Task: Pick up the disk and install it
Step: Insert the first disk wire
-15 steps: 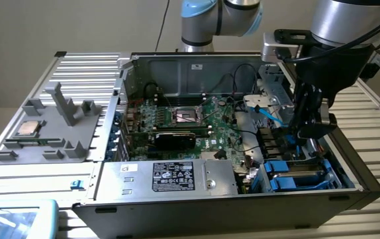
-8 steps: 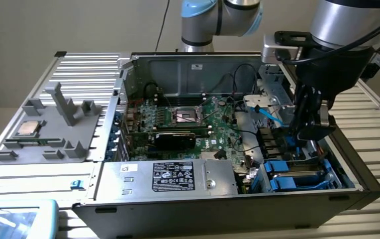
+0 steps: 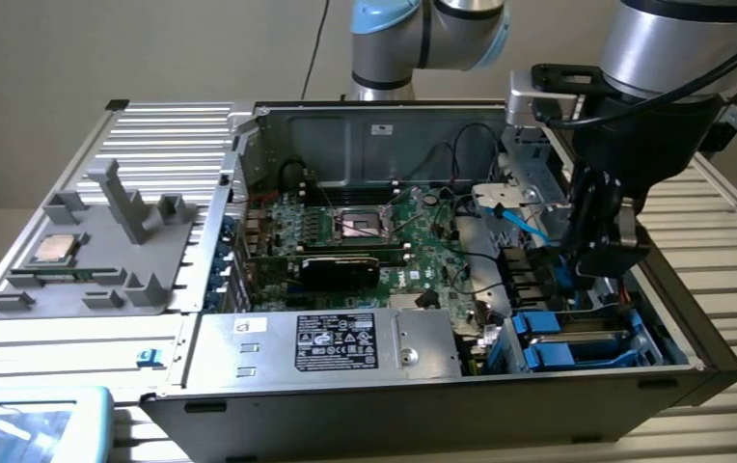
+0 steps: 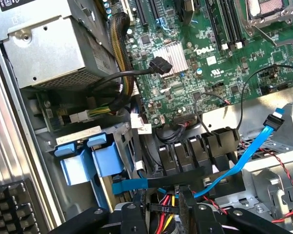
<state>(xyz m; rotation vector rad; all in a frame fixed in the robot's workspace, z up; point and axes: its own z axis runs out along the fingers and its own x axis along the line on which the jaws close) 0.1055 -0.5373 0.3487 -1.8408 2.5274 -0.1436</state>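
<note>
Any seating push should go straight along the bay rails, clear of the blue cable (image 4: 244, 161); the gripper (image 4: 161, 210) hangs near, fingers part-spread with nothing between them. The disk (image 3: 584, 349) sits in the bay at the case's front corner, on the exterior view's right. Its long axis looks to run along the case front, not certain.

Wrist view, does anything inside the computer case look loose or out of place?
Yes: the blue cable arcs loose in mid-air, and its black plug seems to hang free, joined to nothing. Nothing looks spilled or broken.
</note>
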